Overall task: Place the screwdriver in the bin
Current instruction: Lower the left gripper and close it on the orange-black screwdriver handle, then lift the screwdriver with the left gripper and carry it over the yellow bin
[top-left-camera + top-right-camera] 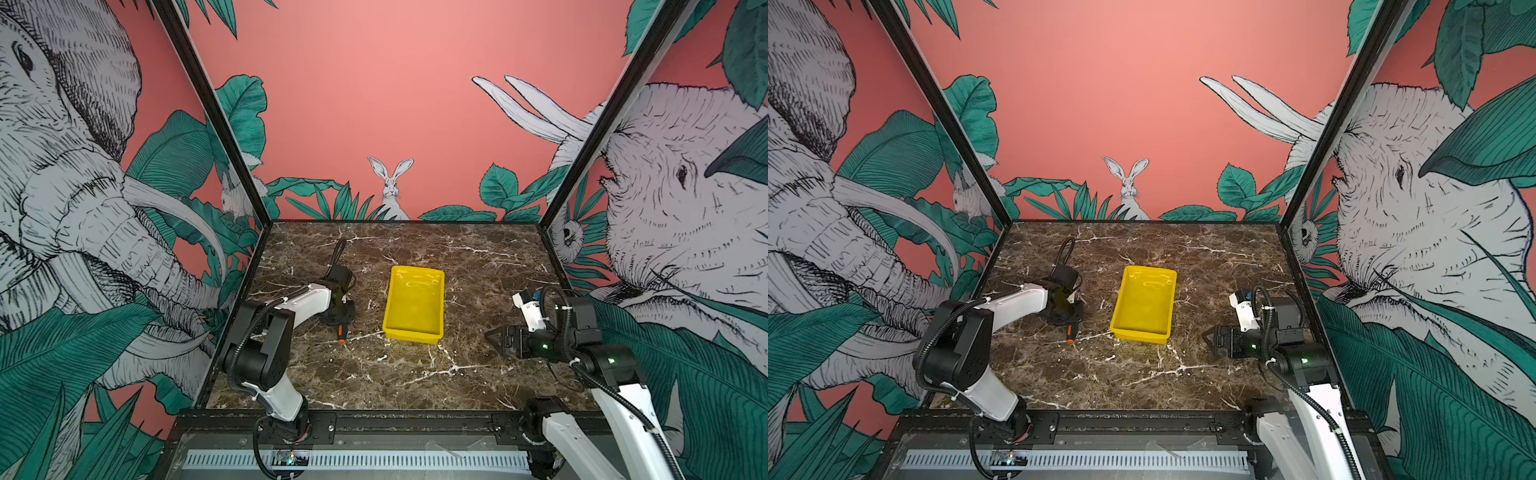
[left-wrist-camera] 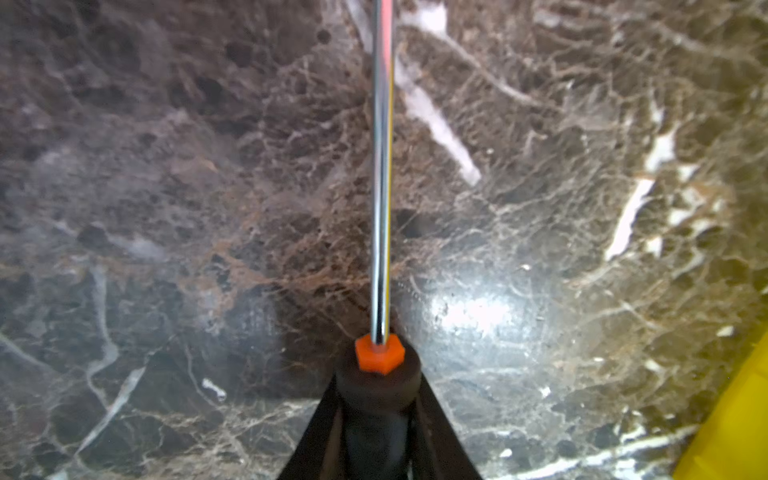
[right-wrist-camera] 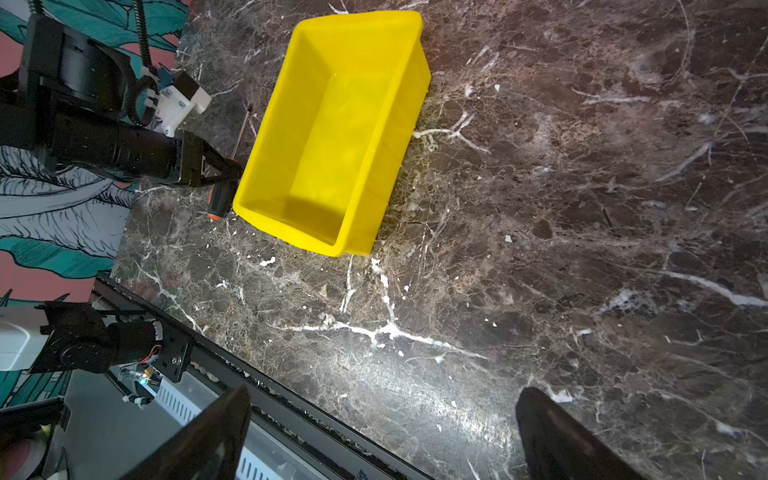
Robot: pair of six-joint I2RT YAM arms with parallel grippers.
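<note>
two sets of jaws differ: left jaws pinch the screwdriver (image 2: 382, 166) by its black handle, low on the worktop (image 1: 374, 374) near the empty bin (image 1: 411, 334), likely ready for lifting; right jaws gape wide, empty, parked well clear.

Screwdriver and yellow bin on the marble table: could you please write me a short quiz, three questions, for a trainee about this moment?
1. Fill in: the right end effector has its jaws ____ (open or shut).
2. True or false: the screwdriver already lies inside the bin.
3. Which one is closed on the screwdriver's handle? A the left end effector; B the right end effector; C neither.
Key: 1 open; 2 false; 3 A.
</note>
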